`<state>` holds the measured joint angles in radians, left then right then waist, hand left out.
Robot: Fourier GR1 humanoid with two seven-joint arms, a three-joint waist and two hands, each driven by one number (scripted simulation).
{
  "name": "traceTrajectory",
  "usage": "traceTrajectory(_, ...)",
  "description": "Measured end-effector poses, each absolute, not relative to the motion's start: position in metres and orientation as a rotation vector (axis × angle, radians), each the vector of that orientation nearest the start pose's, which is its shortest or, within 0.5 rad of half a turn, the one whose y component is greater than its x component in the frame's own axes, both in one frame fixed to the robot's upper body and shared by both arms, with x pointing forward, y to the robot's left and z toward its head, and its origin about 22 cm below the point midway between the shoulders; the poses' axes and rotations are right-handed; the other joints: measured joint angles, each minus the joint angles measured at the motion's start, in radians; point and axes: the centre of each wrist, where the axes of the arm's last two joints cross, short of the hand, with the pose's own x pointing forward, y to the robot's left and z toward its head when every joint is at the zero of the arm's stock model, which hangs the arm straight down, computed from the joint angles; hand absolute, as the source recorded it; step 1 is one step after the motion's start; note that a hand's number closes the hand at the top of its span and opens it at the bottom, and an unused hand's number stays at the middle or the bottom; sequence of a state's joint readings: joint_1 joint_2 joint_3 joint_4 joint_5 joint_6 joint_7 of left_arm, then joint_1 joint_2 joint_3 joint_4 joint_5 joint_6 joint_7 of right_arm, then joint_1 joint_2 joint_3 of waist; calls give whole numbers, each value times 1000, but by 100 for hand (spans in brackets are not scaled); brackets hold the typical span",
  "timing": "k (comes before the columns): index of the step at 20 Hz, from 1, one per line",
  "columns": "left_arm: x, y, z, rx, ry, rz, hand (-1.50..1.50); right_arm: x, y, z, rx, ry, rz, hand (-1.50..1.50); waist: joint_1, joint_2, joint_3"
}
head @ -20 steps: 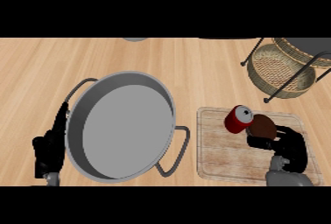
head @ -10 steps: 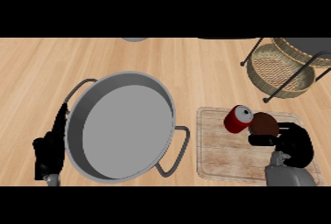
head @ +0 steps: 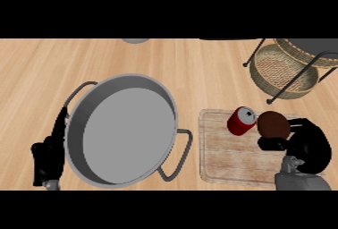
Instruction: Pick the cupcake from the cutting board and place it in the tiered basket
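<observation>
Cupcake just above cutting board, clear of red can; right hand clamped on it, fingers curled round its right and near sides.

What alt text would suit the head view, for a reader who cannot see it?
The right hand curls round a brown cupcake just above a wooden cutting board, beside a red can. A wire tiered basket stands at the upper right; a large grey pan fills the left, with the left hand open beside it.
</observation>
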<state>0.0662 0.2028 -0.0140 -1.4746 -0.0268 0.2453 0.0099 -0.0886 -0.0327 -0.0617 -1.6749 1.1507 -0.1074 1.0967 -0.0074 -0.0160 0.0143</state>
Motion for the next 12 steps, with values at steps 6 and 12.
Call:
traceTrajectory(6,220,287,-25,398,-1401,18,0,253,-234,124,-1334,-862,-99,150,-11,-4,-1)
traceTrajectory(12,220,286,-24,396,-1405,16,0,238,-223,184,-1517,-998,-98,150,-7,-3,-3)
